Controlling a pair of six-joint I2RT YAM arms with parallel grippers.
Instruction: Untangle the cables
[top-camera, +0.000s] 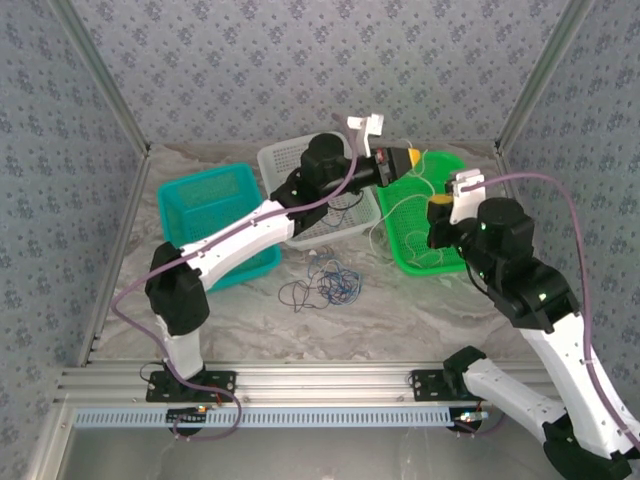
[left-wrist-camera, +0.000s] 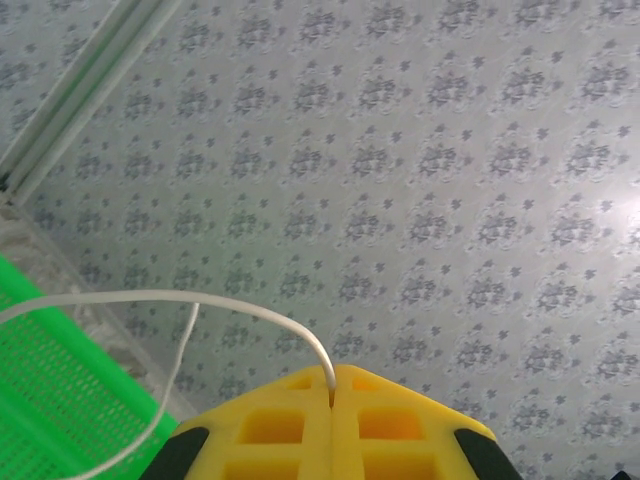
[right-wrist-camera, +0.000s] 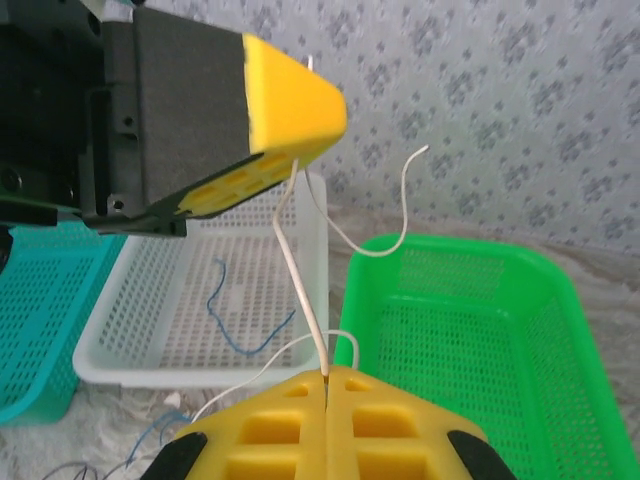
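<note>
A marbled tabletop (top-camera: 400, 310) is sitting inside patterned walls (top-camera: 300, 60). The left tool (left-wrist-camera: 332, 390) and right tool (right-wrist-camera: 327, 380) are both clamping one white cable (right-wrist-camera: 303, 290), which is spanning between them above the green basket (right-wrist-camera: 470, 244) at the tabletop's far right corner. The other cables (top-camera: 325, 283) are lying tangled near the tabletop centre, in front of the white basket (right-wrist-camera: 150, 300), which is holding one blue cable (right-wrist-camera: 212, 298).

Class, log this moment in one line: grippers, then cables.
left gripper: jaws shut on white cable | right gripper: same cable, jaws shut | blue cable: in white basket | tangle: on table
</note>
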